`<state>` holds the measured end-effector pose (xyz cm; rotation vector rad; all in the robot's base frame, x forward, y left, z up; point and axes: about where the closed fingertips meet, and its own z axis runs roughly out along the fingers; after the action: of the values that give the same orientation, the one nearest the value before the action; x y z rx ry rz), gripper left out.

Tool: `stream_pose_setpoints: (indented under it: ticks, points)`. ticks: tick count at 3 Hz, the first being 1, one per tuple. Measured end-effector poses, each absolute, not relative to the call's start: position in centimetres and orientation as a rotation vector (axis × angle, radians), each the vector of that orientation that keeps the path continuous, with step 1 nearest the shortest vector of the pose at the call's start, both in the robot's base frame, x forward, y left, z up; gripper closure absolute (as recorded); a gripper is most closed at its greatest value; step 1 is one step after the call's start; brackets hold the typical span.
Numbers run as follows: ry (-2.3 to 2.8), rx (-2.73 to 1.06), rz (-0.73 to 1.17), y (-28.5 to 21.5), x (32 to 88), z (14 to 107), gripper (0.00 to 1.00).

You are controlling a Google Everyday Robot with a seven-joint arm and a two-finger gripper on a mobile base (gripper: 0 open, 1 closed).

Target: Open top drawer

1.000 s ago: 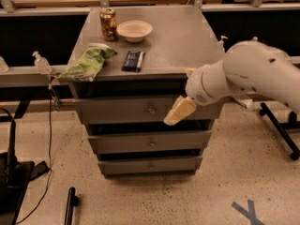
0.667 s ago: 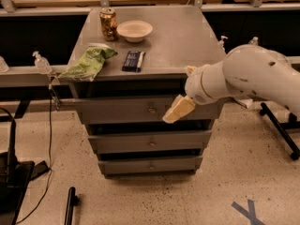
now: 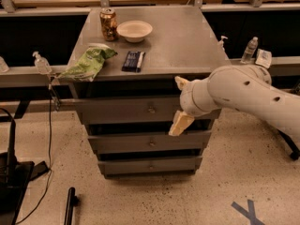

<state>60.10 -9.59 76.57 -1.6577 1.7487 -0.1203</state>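
The top drawer is the grey front panel just under the cabinet top, with a small round knob at its centre. Two shallower grey drawers sit below it. My gripper is at the end of the white arm, which comes in from the right. It hangs in front of the right part of the top drawer, to the right of the knob and apart from it. One beige finger points down-left and the other shows above; they stand apart and hold nothing.
On the cabinet top are a can, a white bowl, a green bag and a dark bar. Small bottles stand on the side rails. A black stand is on the floor at the left.
The lower finger has dropped a little, toward the drawer's bottom edge. The second finger now shows more clearly above it. The drawer has not moved.
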Motion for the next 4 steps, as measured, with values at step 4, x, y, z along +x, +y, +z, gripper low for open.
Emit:
stream_pose_setpoints:
  ticks: [4]
  points:
    - [1.651,-1.866,-0.407,-12.7,64.6,68.0,0.00]
